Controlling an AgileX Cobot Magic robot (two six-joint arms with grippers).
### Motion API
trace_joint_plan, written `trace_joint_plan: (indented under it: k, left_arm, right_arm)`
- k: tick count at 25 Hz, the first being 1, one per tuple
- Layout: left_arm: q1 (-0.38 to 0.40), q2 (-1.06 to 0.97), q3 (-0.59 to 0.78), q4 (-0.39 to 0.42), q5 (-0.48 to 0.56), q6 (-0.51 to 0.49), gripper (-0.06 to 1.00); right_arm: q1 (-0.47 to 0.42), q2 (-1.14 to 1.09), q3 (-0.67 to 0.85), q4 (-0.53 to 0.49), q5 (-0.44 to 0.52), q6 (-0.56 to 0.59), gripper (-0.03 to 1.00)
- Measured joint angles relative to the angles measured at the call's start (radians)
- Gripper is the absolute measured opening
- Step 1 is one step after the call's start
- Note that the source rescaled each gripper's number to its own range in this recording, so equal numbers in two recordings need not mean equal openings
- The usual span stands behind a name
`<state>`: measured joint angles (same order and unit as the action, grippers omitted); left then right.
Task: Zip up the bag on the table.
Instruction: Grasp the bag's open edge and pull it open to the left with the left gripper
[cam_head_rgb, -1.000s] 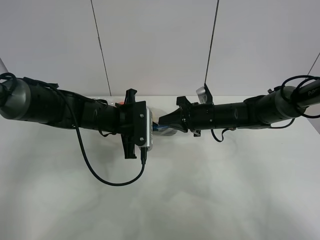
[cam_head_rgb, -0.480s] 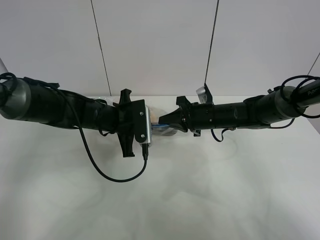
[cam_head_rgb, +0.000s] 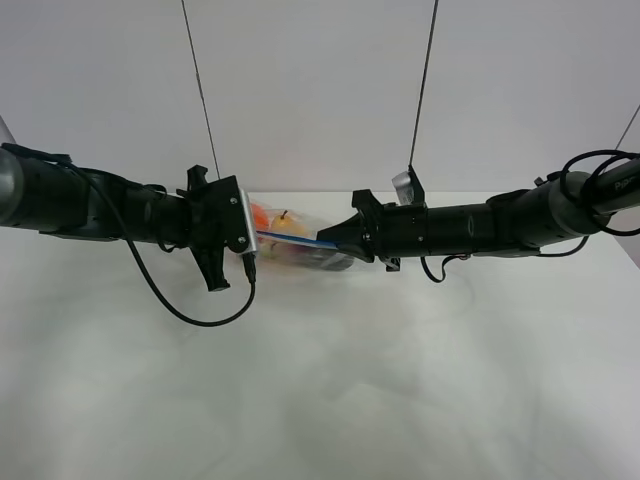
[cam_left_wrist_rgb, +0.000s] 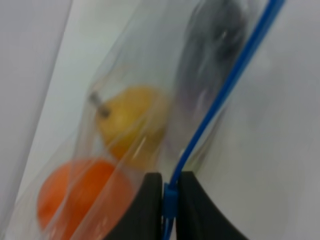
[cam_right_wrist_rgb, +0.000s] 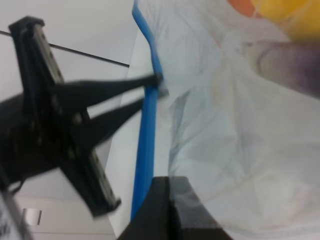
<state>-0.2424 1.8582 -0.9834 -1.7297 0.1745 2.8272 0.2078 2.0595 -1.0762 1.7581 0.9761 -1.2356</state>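
Exterior high view: on the table (cam_head_rgb: 320, 390), the bag (cam_head_rgb: 285, 230) lies at 12 o'clock between my arms. My left fingers (cam_left_wrist_rgb: 159, 207), clamped on the blue strip (cam_left_wrist_rgb: 220, 95), have slid toward 9 o'clock, so zipping seems underway; my right fingers (cam_right_wrist_rgb: 167, 210) pinch the bag's other end. Blur hides whether it sealed.

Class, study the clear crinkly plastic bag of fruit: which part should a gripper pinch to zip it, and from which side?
Pinch the thin blue zip strip on the bag's long edge, coming from outside that edge, one jaw on each face. It runs straight and flat, clear of the fruit; slack film may slip.
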Motion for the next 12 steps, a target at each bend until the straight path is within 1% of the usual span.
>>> trace_joint_plan:
  k: [10, 12]
  left_arm:
    - [0.183, 0.000, 0.000, 0.003, 0.036, 0.000, 0.00]
    - [0.204, 0.000, 0.000, 0.004, 0.035, 0.000, 0.00]
  right_arm:
    - [0.001, 0.000, -0.004, 0.006, 0.010, 0.000, 0.00]
    - [0.001, 0.000, -0.004, 0.006, 0.014, 0.000, 0.00]
